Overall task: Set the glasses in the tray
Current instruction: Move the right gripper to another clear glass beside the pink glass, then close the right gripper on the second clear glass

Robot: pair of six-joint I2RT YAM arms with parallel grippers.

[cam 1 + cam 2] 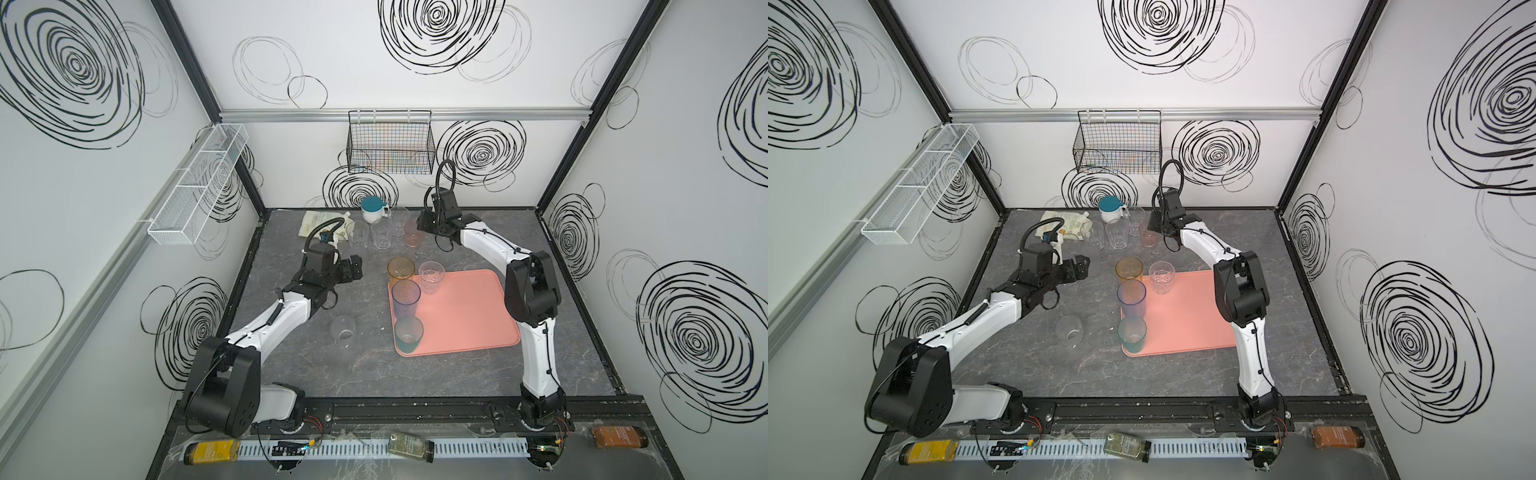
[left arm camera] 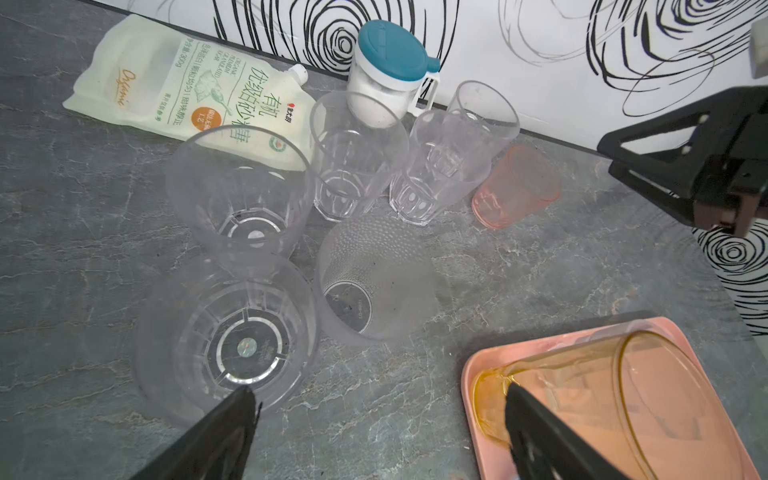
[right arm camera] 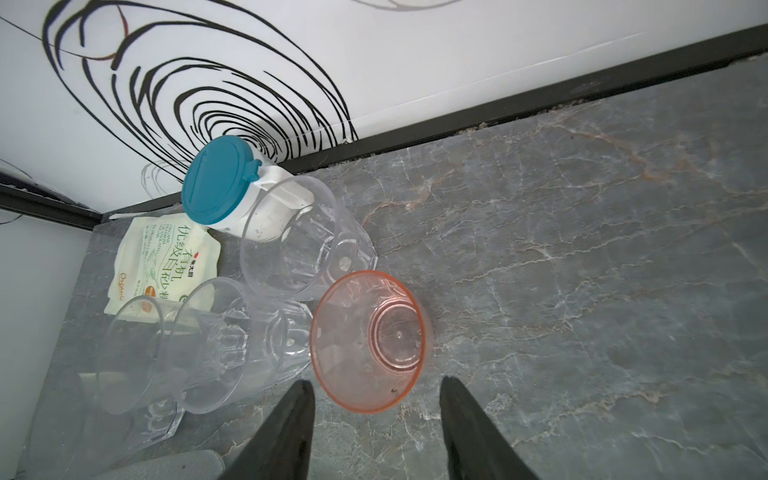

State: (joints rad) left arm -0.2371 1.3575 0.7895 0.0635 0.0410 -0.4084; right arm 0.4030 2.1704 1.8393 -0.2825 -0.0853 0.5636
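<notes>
One pink glass just ahead of right gripper, jaws apart, empty.

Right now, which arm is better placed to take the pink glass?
Right. The right hand is open and lined up just short of the pink glass; the left hand sits farther off, by the clear glasses.

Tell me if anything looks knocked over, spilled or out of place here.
No spill or breakage shows, and the glasses appear to stand upright. The oddity is on the front ledge: a yellow jar, a green jar and a brown jar lie on their sides there.
</notes>
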